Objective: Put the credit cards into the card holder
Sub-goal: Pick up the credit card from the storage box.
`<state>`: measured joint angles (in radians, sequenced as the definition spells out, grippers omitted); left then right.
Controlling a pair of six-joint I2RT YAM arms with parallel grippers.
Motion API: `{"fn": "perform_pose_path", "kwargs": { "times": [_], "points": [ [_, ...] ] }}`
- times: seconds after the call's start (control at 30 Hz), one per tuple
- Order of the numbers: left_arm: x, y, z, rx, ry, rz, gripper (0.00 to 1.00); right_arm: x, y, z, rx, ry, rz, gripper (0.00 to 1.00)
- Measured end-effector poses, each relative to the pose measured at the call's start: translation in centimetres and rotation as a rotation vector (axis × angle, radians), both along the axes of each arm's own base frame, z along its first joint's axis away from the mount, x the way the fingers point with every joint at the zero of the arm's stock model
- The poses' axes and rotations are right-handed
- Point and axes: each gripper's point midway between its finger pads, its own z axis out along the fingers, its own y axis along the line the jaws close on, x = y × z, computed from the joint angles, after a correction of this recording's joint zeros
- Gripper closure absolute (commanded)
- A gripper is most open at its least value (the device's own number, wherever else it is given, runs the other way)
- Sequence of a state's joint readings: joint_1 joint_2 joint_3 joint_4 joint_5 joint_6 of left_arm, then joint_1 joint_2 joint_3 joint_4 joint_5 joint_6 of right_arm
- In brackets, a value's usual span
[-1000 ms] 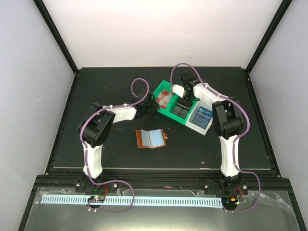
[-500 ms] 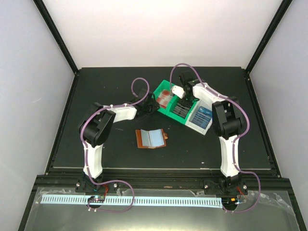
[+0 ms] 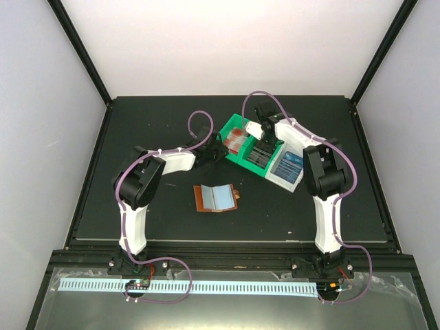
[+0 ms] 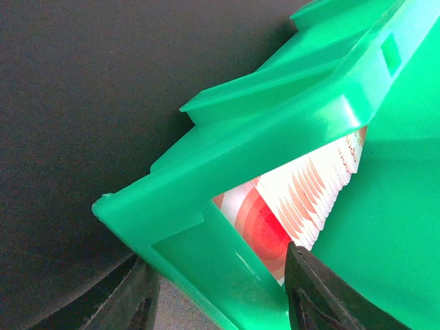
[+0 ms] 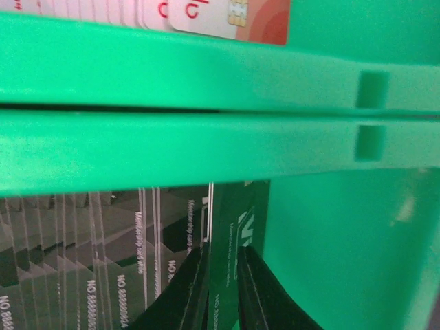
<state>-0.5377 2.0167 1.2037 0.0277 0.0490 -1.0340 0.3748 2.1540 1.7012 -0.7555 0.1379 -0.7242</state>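
The brown card holder (image 3: 216,198) lies open on the black table in front of the arms. A green bin (image 3: 231,126) holds red credit cards (image 4: 302,192) in one compartment and dark credit cards (image 5: 103,247) in the other. My right gripper (image 5: 221,258) reaches down into the dark stack and is open around one upright dark card (image 5: 227,220) by the bin's wall. My left gripper (image 4: 218,275) grips the green bin's corner wall (image 4: 206,268), one finger outside and one inside beside the red cards. From above, the left gripper (image 3: 218,148) and right gripper (image 3: 257,146) meet at the bin.
A white bin (image 3: 297,179) with blue cards (image 3: 287,165) stands against the green bin's right side. The green dividing walls (image 5: 206,82) cross just beyond my right fingers. Black frame posts rise at the table's back corners.
My right gripper's fingers are still apart at a dark card inside the green bin, with its wrist shifted slightly. The left arm and the card holder have not moved.
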Motion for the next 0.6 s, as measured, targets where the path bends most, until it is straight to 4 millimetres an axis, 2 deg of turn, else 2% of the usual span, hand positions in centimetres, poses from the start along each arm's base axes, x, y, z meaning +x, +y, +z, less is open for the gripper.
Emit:
{"fn": "perform_pose_path", "kwargs": {
  "times": [0.23, 0.4, 0.6],
  "points": [
    [0.0, 0.0, 0.0, -0.003, 0.001, -0.002, 0.51, 1.5, -1.6, 1.7, -0.055, -0.088, -0.037, 0.85],
    [0.1, 0.1, 0.0, -0.008, 0.003, -0.004, 0.51, 1.0, -3.1, 0.7, -0.088, -0.059, -0.049, 0.83],
    [0.1, 0.0, 0.0, -0.011, 0.004, -0.007, 0.51, 0.9, -2.9, 0.5, -0.083, -0.051, -0.034, 0.72]
  ]
}}
